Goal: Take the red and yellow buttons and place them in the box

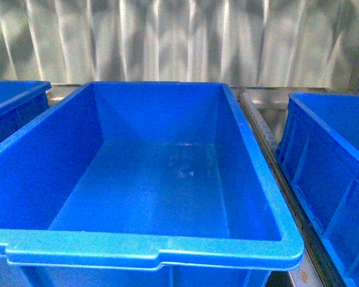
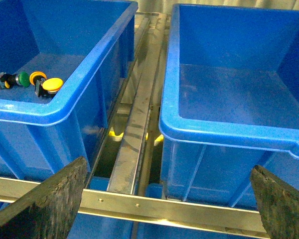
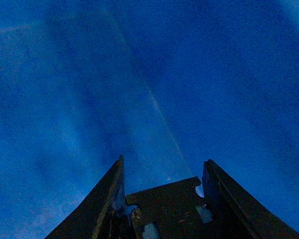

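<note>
The empty blue box [image 1: 143, 248] fills the middle of the front view, where neither arm shows. In the left wrist view a yellow-capped button [image 2: 52, 84] and a second yellow one [image 2: 38, 76] lie in a corner of the neighbouring blue bin [image 2: 20, 107], beside a green-capped switch [image 2: 23, 78]. My left gripper [image 2: 168, 172] hangs open over the gap between that bin and the box [image 2: 229, 132], holding nothing. My right gripper [image 3: 164, 172] is shut on a button's dark body [image 3: 169, 209]; its cap is hidden. Dim blue plastic fills the view behind it.
A metal frame rail [image 2: 134, 129] runs between the bin and the box, with a crossbar [image 2: 154, 209] under my left fingers. A third blue bin [image 1: 329, 155] stands to the right of the box. A pale grey curtain [image 1: 179, 42] closes the back.
</note>
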You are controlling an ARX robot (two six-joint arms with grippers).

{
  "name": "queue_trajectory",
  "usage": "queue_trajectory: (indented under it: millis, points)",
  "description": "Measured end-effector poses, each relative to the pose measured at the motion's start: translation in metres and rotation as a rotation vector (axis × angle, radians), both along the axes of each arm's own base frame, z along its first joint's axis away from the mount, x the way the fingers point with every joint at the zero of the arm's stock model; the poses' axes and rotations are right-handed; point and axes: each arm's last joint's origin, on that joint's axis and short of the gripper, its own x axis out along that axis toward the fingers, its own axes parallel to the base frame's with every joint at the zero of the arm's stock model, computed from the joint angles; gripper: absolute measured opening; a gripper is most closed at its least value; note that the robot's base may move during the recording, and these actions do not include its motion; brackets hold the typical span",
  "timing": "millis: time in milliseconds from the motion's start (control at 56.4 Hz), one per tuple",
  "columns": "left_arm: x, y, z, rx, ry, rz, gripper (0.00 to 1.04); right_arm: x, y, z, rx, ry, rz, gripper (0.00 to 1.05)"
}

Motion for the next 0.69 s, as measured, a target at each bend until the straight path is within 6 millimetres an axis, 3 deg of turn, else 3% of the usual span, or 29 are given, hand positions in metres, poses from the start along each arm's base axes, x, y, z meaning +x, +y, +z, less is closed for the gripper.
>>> queue_trajectory:
  millis: [177,390,692]
  points:
    - [0.0,0.0,0.0,0.0,0.0,0.0,0.97,0.016,0.002,-0.026,0.003,0.093,0.044,0.4]
    - [0.0,0.0,0.0,0.0,0.0,0.0,0.97,0.029,0.007,-0.03,-0.024,0.104,0.079,0.4]
    - [0.0,0.0,0.0,0.0,0.0,0.0,0.97,0.031,0.006,-0.027,-0.054,0.07,0.091,0.83]
